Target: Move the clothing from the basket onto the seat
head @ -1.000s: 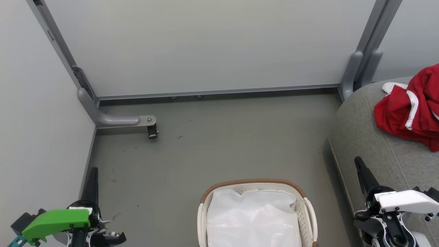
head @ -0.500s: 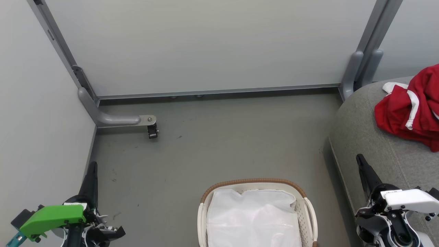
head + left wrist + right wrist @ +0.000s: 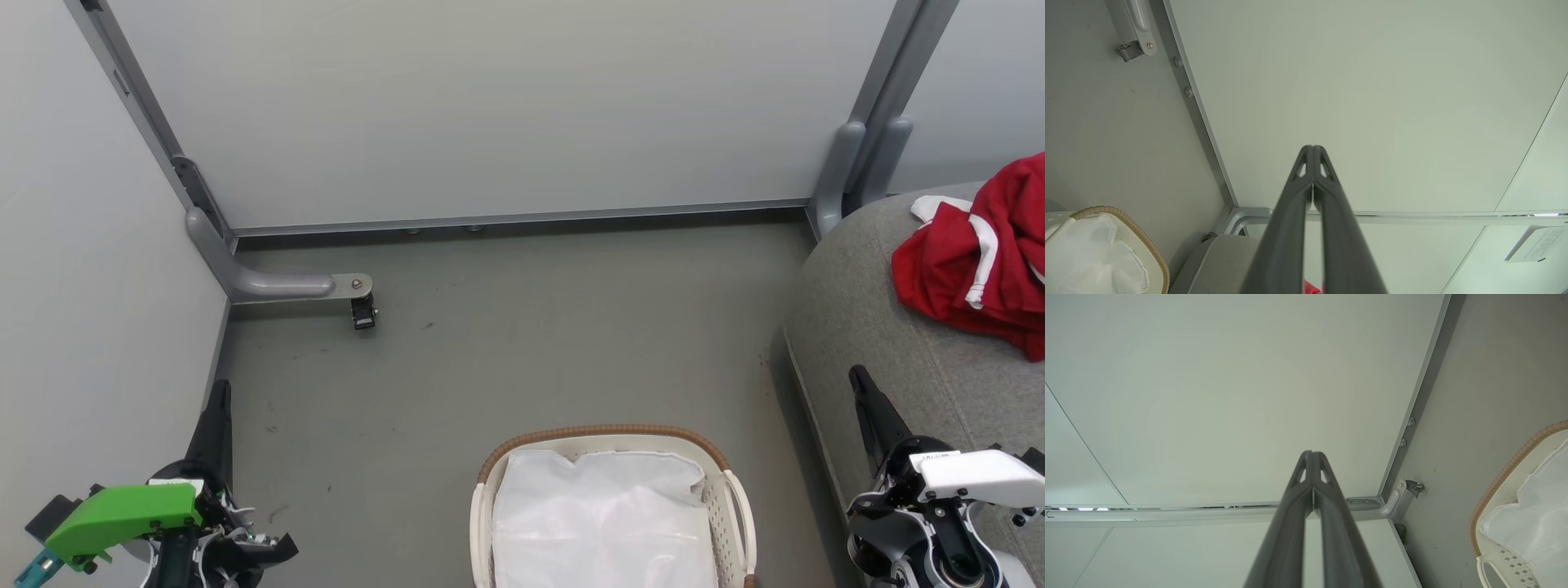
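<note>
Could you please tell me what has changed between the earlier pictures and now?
Only the arms drifted slightly. The left tool edged up the head view, and the right tool nudged up and a touch rightward. Nothing was taken hold of or let go; both stay shut and empty. The clothing on the seat and the basket with its white liner are unchanged.

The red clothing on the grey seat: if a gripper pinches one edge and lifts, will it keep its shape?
Probably not: the clothing lies crumpled in soft folds, so it would likely hang limp and unfold. It looks thin, so probably light. On the fabric seat it may drag rather than slide freely.
</note>
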Controlling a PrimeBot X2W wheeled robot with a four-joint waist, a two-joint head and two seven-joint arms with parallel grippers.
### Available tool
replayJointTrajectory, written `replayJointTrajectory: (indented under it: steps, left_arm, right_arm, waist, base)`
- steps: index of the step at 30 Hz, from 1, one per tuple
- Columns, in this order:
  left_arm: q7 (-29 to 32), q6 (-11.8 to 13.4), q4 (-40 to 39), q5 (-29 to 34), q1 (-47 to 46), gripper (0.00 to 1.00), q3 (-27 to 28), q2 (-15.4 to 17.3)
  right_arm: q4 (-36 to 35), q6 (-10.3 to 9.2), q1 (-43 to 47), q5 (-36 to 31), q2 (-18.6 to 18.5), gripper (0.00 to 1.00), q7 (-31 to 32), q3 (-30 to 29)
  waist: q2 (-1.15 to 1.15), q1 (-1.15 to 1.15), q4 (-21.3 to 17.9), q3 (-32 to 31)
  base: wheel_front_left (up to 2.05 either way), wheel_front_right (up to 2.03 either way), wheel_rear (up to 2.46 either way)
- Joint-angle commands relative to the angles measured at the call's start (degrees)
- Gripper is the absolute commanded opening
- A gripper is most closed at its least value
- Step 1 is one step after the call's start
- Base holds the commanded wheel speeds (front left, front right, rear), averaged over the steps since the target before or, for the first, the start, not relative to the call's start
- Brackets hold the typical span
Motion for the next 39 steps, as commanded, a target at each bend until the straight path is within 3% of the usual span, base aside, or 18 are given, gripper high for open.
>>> replayJointTrajectory:
  steps: [1, 39]
  left_arm:
    - [0.26, -0.24, -0.12, -0.15, -0.63, 0.00, 0.15, 0.29]
    - [0.26, -0.24, -0.14, -0.16, -0.63, 0.00, 0.13, 0.29]
  right_arm:
    - [-0.23, -0.04, -0.49, 0.19, -0.34, 0.00, 0.17, -0.13]
    - [-0.22, -0.04, -0.48, 0.20, -0.33, 0.00, 0.16, -0.12]
  waist:
    - [0.65, 0.00, 0.00, 0.00]
    - [0.65, 0.00, 0.00, 0.00]
  base:
    - [0.00, 0.00, 0.00]
    - [0.00, 0.00, 0.00]
